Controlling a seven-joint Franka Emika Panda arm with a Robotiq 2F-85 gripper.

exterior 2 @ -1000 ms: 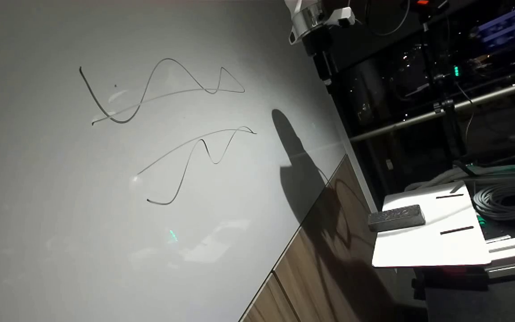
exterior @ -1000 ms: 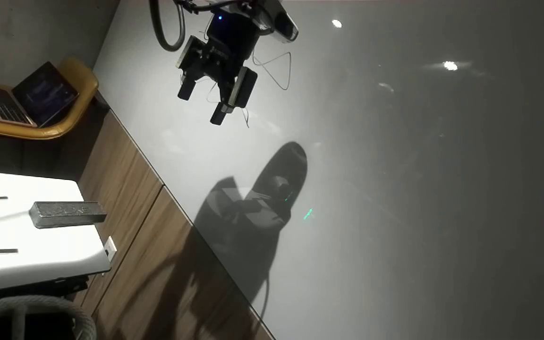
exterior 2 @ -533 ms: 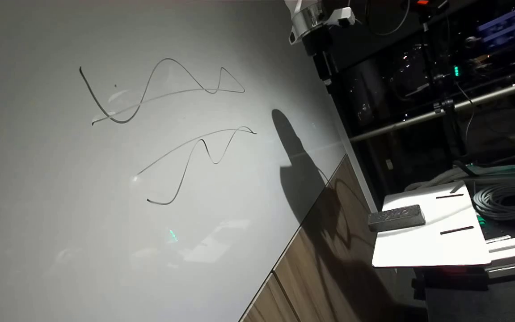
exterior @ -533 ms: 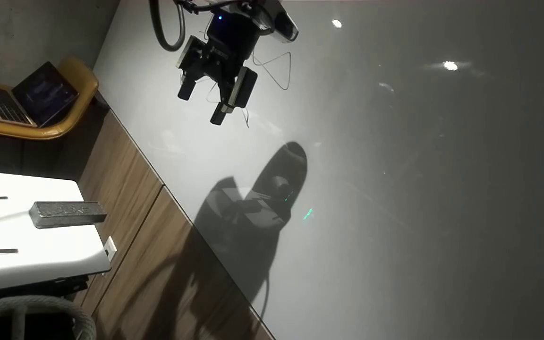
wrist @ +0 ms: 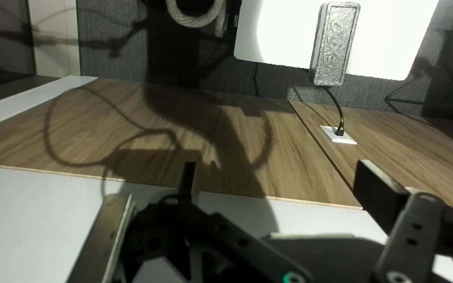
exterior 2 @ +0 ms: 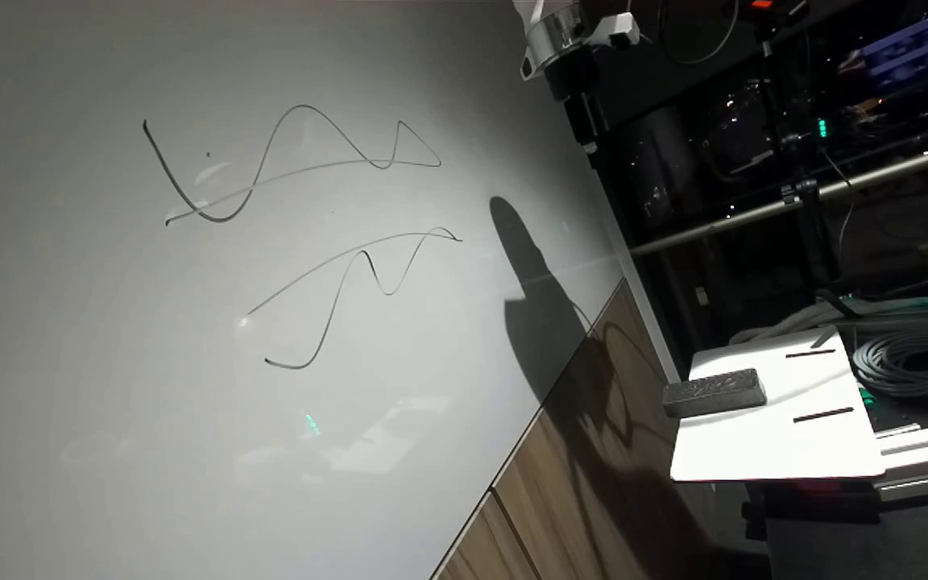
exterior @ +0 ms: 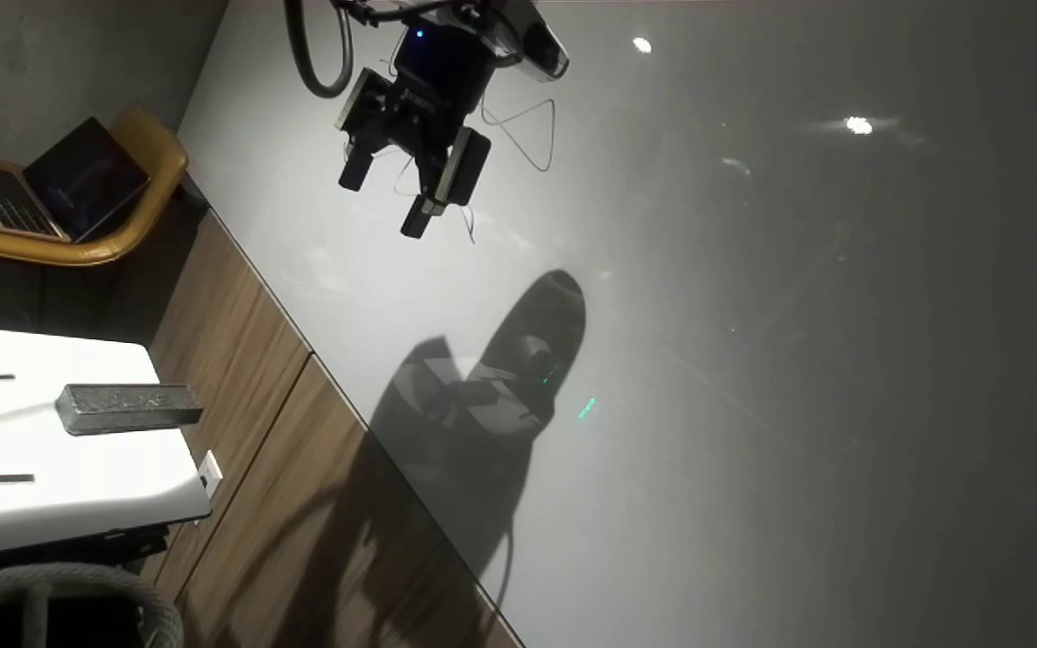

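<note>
My gripper [exterior: 383, 200] is open and holds nothing. It hangs in front of the upper part of a white board [exterior: 707, 360], apart from it. In the wrist view its two fingers [wrist: 279, 184] stand wide apart with nothing between them. The gripper also shows at the top of an exterior view [exterior 2: 591, 149], seen edge-on. Thin dark scribbled lines [exterior 2: 230, 217] run across the board. A dark grey eraser-like block [exterior: 129, 409] lies on a white platform [exterior: 77, 495], overhanging its edge. The block also shows in the wrist view [wrist: 336, 43], with raised lettering, far from the fingers.
Wood panels [exterior: 239, 360] run along the board's edge. A plugged-in outlet [wrist: 338, 135] is set in them. A laptop [exterior: 86, 180] rests on a yellow chair [exterior: 154, 153]. Coiled cables [exterior 2: 915, 362] lie beside the platform. The arm's shadow [exterior: 482, 423] falls on board and panels.
The arm, gripper and block have not moved. The laptop screen looks darker than before.
</note>
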